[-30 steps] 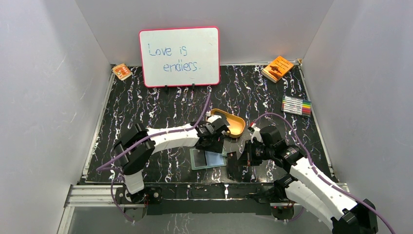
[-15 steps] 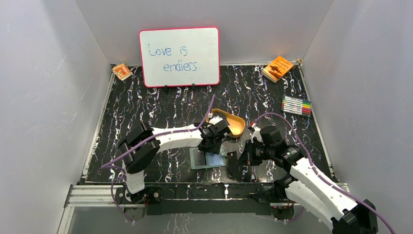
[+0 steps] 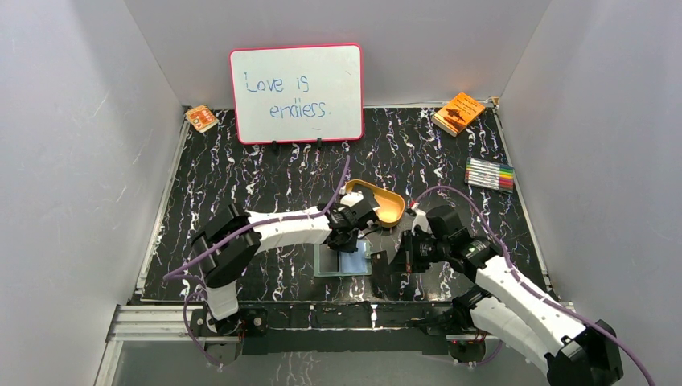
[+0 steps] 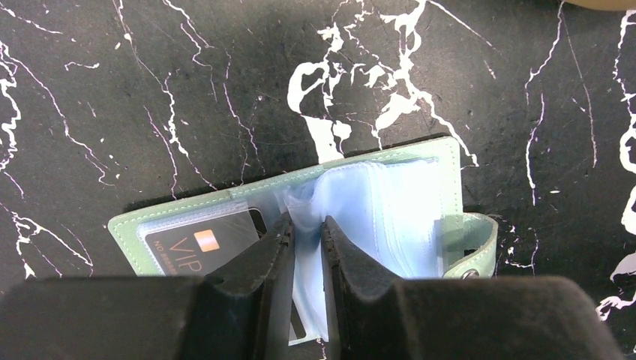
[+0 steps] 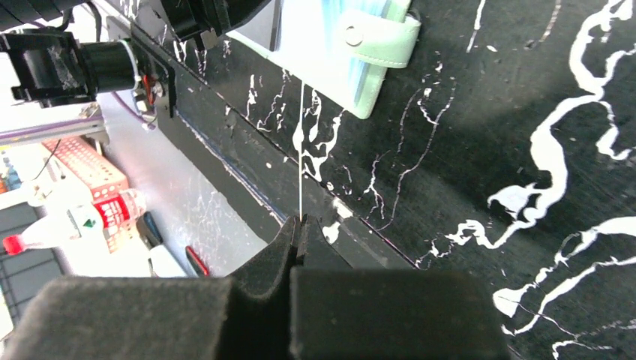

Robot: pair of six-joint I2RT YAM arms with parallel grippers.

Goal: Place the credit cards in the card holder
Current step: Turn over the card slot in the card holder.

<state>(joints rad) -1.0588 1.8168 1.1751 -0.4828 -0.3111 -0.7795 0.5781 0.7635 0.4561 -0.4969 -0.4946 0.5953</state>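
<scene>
Left claw (image 4: 306,225) narrower than before, tight on card holder (image 4: 455,180) sleeve (image 4: 375,210) (right claw (image 5: 298,222) tight on credit card (image 5: 301,150)).

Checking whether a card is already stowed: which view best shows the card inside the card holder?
Left wrist. The dark VIP card sits under a clear sleeve in the card holder, print legible. Top external shows the holder small, the card indistinct. Right wrist catches the snap tab, part of the holder and only a bit of the stowed card.
</scene>
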